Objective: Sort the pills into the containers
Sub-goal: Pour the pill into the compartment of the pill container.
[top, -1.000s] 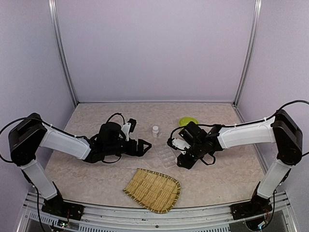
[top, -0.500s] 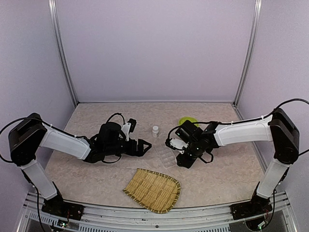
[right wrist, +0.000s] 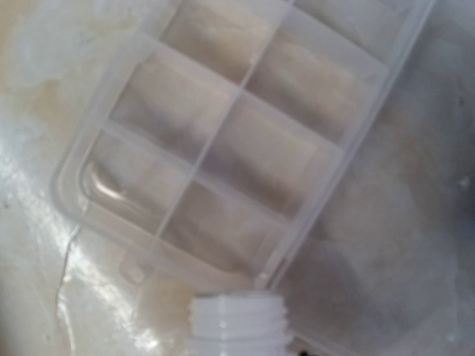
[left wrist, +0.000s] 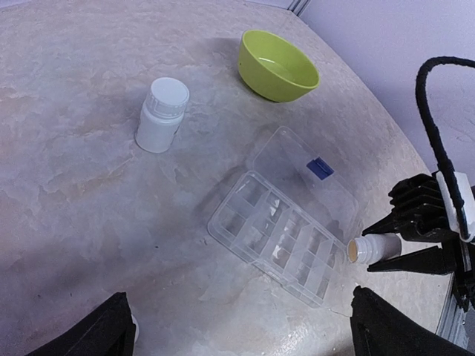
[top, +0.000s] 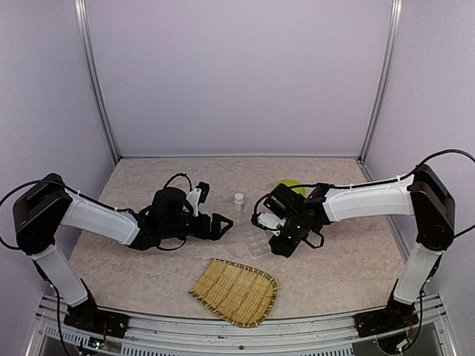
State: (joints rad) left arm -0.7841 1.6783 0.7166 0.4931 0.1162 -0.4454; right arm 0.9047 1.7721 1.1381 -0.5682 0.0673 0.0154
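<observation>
The containers are one clear organiser box (left wrist: 286,237) (top: 255,241) (right wrist: 223,141) with several compartments, its lid folded open and showing a blue mark (left wrist: 320,167). My right gripper (top: 272,225) (left wrist: 369,248) is shut on a small uncapped white bottle (left wrist: 373,247) (right wrist: 239,322), tipped on its side with the mouth at the box's near-right corner. The mouth looks tan inside; the pills are hidden from me, and the compartments look bare. My left gripper (top: 217,225) (left wrist: 249,334) hangs open to the left of the box, with nothing between its fingers.
A second white bottle (left wrist: 161,115) (top: 238,200), capped, stands upright behind the box. A lime-green bowl (left wrist: 278,65) (top: 291,185) sits at the back right, partly behind the right arm. A woven bamboo tray (top: 236,291) lies near the front edge.
My right gripper has turned slightly with the open bottle, still close to the organiser's corner. The left arm has not moved.
</observation>
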